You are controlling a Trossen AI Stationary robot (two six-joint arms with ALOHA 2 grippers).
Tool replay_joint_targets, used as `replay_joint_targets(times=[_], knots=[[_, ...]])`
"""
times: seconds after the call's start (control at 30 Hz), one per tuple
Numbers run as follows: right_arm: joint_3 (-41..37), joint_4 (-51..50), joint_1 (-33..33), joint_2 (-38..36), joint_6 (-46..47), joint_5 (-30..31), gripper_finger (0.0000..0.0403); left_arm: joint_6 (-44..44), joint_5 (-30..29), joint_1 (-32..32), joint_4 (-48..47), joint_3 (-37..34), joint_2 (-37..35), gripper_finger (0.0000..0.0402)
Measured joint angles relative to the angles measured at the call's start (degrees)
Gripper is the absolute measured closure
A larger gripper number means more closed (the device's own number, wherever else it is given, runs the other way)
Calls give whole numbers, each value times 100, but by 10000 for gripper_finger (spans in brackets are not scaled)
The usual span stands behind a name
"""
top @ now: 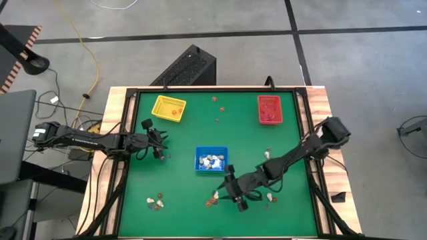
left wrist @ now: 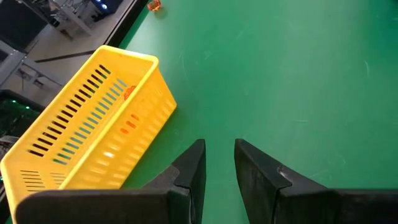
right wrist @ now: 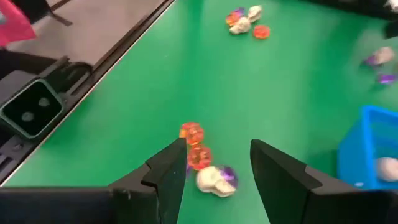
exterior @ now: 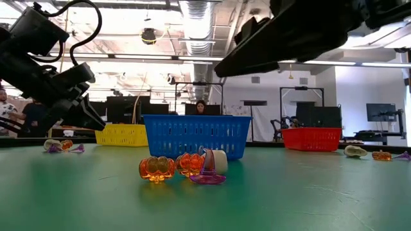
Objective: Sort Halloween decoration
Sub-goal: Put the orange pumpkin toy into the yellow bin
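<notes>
The Halloween decorations are tiny orange, whitish and purple trinkets scattered on the green mat. One cluster (right wrist: 202,165) of two orange pumpkins, a whitish skull and a purple piece lies on the mat just ahead of my right gripper (right wrist: 217,152). That gripper (top: 235,193) is open and hovers above the cluster (exterior: 186,168), near the table's near edge. My left gripper (top: 159,148) hangs over the mat on the table's left, near the yellow tray (left wrist: 93,124). Its fingers stand a narrow gap apart (left wrist: 219,152) and hold nothing.
A blue tray (top: 211,159) at the table's middle holds several whitish pieces. The yellow tray (top: 169,108) and a red tray (top: 269,110) sit toward the far edge. More trinkets lie at the near left (top: 155,200), near right (top: 269,197) and far middle (top: 220,110).
</notes>
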Motion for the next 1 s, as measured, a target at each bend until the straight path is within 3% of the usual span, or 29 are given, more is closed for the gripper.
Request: replay_joint_targets(times=[0.23,0.47,0.57,0.7,0.8,0.9,1.0], knots=[[384,2,-272,537,94,-1055,195,-116,18,1,55,0,0,327],[899,-21,-446,1218,397,-1794,202,-2950,763,0,865,0,0,327],[1123,-30,-444,1395,403,-1961,203,-3746,911,0,1584,0,-2,327],[1383,-370,-442,1434,307,-1894,203,-3554,1326,42,2657,0,-2,327],[1514,-715,-402,1434,134,-1438,203,-3265,1912,42,3515,1,11,327],[1700,-993,-357,1526,-4,-1191,203,-3102,2501,-37,3885,4,16,327],[1931,-1268,-296,1685,-60,-1182,203,-3034,2653,-148,3844,50,35,327]])
